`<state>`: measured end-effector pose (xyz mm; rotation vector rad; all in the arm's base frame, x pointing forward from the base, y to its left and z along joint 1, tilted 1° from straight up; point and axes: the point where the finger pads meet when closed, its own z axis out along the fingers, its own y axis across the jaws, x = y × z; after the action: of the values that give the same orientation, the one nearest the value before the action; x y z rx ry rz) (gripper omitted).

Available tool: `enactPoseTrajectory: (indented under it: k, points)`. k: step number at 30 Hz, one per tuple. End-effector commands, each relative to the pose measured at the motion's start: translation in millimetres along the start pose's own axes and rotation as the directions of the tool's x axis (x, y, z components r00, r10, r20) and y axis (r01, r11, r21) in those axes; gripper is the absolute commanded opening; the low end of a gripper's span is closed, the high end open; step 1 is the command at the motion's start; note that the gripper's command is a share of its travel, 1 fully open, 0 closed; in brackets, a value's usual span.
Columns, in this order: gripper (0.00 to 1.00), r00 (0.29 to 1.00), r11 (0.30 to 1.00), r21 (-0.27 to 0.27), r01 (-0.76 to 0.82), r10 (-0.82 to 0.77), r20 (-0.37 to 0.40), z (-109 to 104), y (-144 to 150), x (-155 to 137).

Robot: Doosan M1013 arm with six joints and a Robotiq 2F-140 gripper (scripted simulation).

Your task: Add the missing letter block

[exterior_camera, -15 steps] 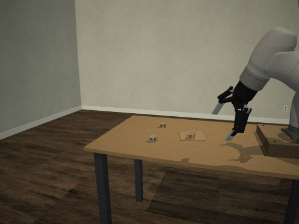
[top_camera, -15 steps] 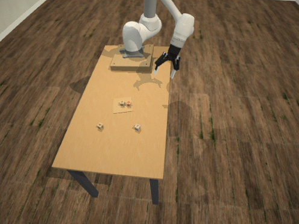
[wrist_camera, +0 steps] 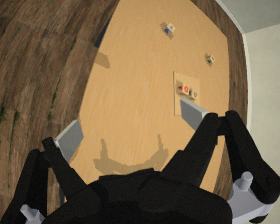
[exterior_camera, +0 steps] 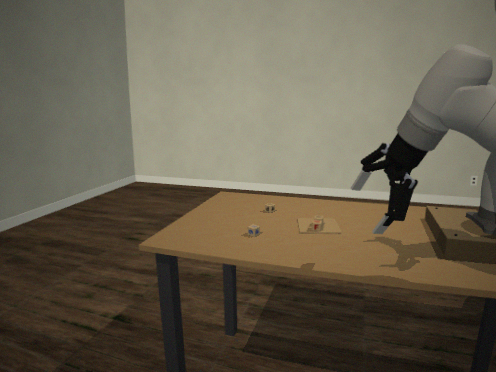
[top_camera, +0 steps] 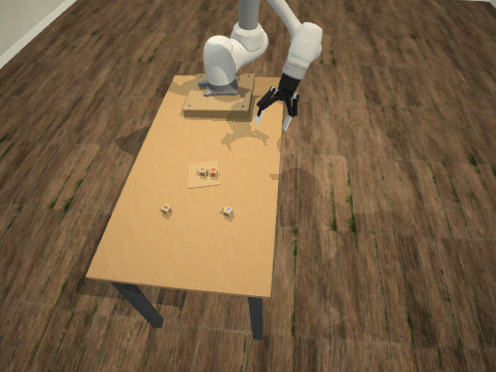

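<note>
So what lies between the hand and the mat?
Only bare table top with the arm's shadow, clearest in the top view; the open hand hangs near the base, well short of the mat.
</note>
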<state>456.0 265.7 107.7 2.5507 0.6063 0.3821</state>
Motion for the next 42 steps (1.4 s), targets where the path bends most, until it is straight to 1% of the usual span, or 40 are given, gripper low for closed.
enactPoseTrajectory:
  k: [1, 5, 8, 11, 14, 15, 16, 19, 20, 21, 22, 24, 25, 27, 28, 30, 31, 33, 34, 36, 37, 40, 41, 42]
  points:
    - [1.0, 1.0, 1.0, 0.0, 0.0, 0.0, 0.0, 0, 0, 0]
    - [1.0, 1.0, 1.0, 0.004, 0.001, -0.001, -0.001, 1, 1, 1]
    - [1.0, 1.0, 1.0, 0.025, 0.007, -0.006, -0.007, 10, 7, 7]
    - [1.0, 1.0, 0.998, 0.068, 0.018, -0.017, -0.026, 30, 23, 21]
    - [1.0, 0.998, 0.991, 0.128, 0.036, -0.028, -0.062, 60, 50, 43]
    - [1.0, 0.998, 0.991, 0.128, 0.036, -0.028, -0.062, 60, 50, 43]
    - [1.0, 0.997, 0.987, 0.154, 0.044, -0.033, -0.075, 72, 60, 52]
    - [1.0, 0.997, 0.987, 0.154, 0.044, -0.033, -0.075, 72, 60, 52]
    - [1.0, 0.995, 0.982, 0.182, 0.053, -0.037, -0.088, 86, 70, 62]
    - [1.0, 0.995, 0.982, 0.182, 0.053, -0.037, -0.088, 86, 70, 62]
    - [1.0, 0.994, 0.976, 0.208, 0.061, -0.04, -0.104, 100, 83, 72]
    - [1.0, 0.994, 0.976, 0.208, 0.061, -0.04, -0.104, 100, 83, 72]
    - [1.0, 0.993, 0.968, 0.239, 0.074, -0.049, -0.107, 111, 89, 80]
    - [1.0, 0.993, 0.968, 0.239, 0.074, -0.049, -0.107, 111, 89, 80]
    - [1.0, 0.992, 0.96, 0.269, 0.085, -0.055, -0.116, 124, 97, 88]
    - [1.0, 0.992, 0.96, 0.269, 0.085, -0.055, -0.116, 124, 97, 88]
    - [1.0, 0.99, 0.951, 0.295, 0.095, -0.06, -0.126, 136, 106, 97]
    - [1.0, 0.99, 0.951, 0.295, 0.095, -0.06, -0.126, 136, 106, 97]
    - [1.0, 0.989, 0.941, 0.321, 0.105, -0.064, -0.136, 147, 115, 105]
    - [1.0, 0.989, 0.941, 0.321, 0.105, -0.064, -0.136, 147, 115, 105]
    - [1.0, 0.987, 0.932, 0.343, 0.114, -0.066, -0.15, 159, 125, 114]
    - [1.0, 0.987, 0.932, 0.343, 0.114, -0.066, -0.15, 159, 125, 114]
    - [1.0, 0.985, 0.923, 0.364, 0.123, -0.068, -0.16, 170, 134, 122]
    - [1.0, 0.985, 0.923, 0.364, 0.123, -0.068, -0.16, 170, 134, 122]
